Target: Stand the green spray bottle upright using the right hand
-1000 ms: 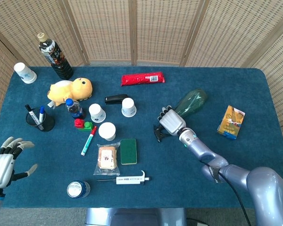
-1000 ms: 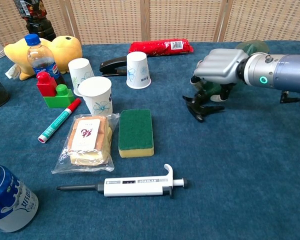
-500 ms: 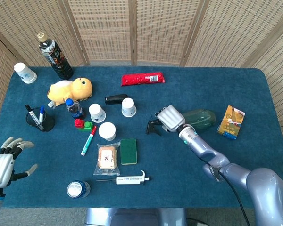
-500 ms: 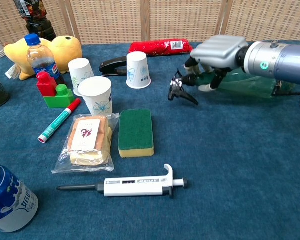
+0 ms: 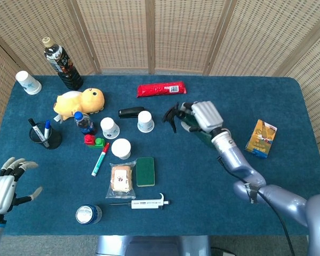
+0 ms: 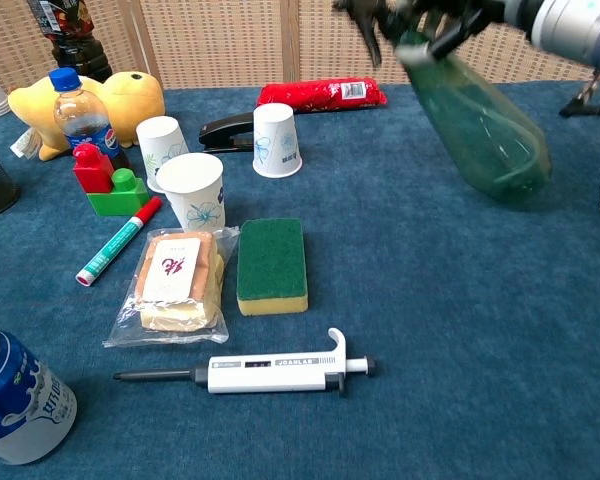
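The green spray bottle (image 6: 477, 125) is now lifted off the blue table (image 5: 202, 181) and tipped up, with its black nozzle (image 5: 172, 113) at the top and its fat bottom pointed down and to the right. A moment ago it was lying flat on the table, so it has been swung most of the way up. It is gripped near the neck by the right hand (image 5: 202, 117), with the fingers closed around it. In the chest view the bottle is seen leaning, not straight, and its bottom looks to be just above the cloth or barely touching it; which one cannot be told. The bottle is held on the far right part of the table, right of the white paper cup (image 5: 145, 121) and left of the yellow box (image 5: 261, 138). The left hand (image 5: 5, 184) is kept low at the near left edge, with the fingers spread and nothing held. The job looks nearly done: the bottle likely needs to be tipped a little more, set down on its bottom and then let go.
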